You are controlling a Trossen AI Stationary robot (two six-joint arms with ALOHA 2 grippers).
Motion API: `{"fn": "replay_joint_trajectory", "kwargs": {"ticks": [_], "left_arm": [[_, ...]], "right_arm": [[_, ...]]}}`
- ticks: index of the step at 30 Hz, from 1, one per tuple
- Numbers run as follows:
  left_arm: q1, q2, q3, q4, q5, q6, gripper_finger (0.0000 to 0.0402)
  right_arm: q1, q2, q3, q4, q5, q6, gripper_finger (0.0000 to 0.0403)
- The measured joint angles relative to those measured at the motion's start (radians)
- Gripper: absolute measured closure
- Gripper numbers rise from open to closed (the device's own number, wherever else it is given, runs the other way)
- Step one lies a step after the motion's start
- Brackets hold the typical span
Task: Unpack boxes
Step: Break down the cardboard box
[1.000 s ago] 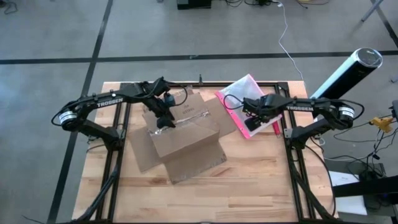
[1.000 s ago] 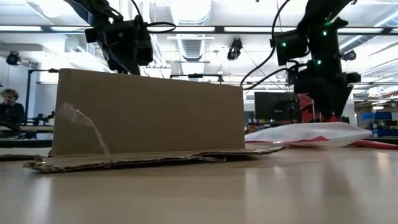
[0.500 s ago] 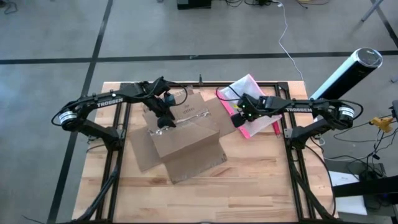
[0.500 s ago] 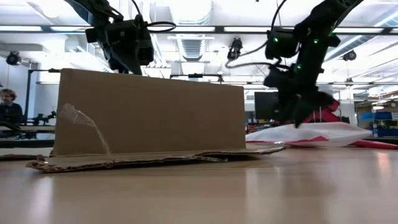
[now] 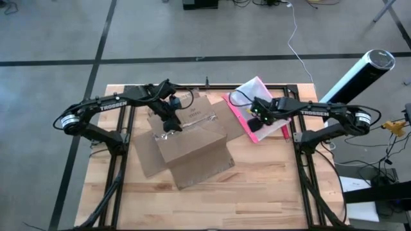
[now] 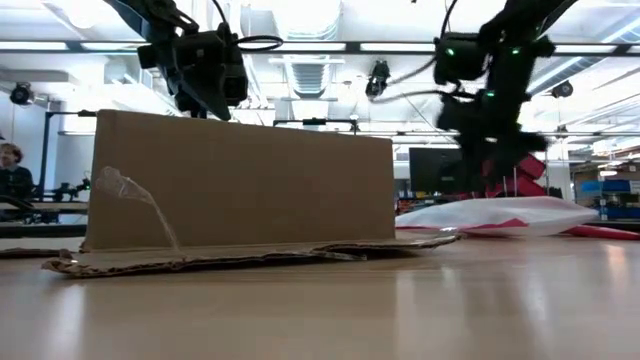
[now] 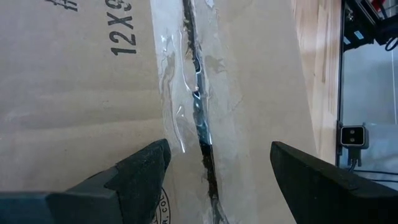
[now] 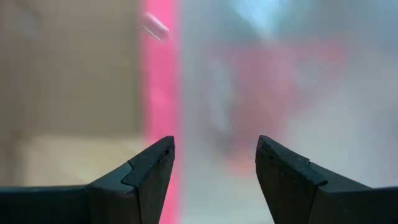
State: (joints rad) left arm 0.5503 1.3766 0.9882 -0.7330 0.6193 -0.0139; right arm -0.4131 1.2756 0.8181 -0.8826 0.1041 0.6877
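The cardboard box (image 7: pixel 74 93) reads "12X9"; each arm (image 5: pixel 112 102) bears "TROSSEN" in white.

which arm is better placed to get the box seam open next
Left. Its claw is open directly above the box, straddling the clear tape along the split seam. The right claw, also open, is over the pink-edged pouch, off the box.

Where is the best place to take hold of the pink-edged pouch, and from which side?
Probably the pink edge of the pouch nearest the cardboard box, approached from above. The pouch lies flat, and the open right end effector already hangs over that edge.
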Motion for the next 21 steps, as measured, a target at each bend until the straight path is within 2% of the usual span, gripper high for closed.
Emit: {"fn": "replay_joint_trajectory", "kwargs": {"ticks": [5, 11, 16, 21], "left_arm": [[0.000, 0.000, 0.000, 0.001, 0.001, 0.000, 0.0125], [0.000, 0.000, 0.000, 0.006, 0.001, 0.000, 0.0125], [-0.001, 0.000, 0.000, 0.009, 0.001, -0.020, 0.0125], [-0.003, 0.000, 0.000, 0.009, 0.002, -0.026, 0.0125]], "right_arm": [[0.000, 0.002, -0.009, -0.246, -0.019, 0.033, 0.0199], [0.001, 0.005, -0.049, -0.272, -0.093, 0.045, 0.0199], [0.000, 0.009, -0.086, -0.284, 0.050, 0.061, 0.0199], [-0.006, 0.011, -0.151, -0.271, 0.049, 0.085, 0.0199]]}}
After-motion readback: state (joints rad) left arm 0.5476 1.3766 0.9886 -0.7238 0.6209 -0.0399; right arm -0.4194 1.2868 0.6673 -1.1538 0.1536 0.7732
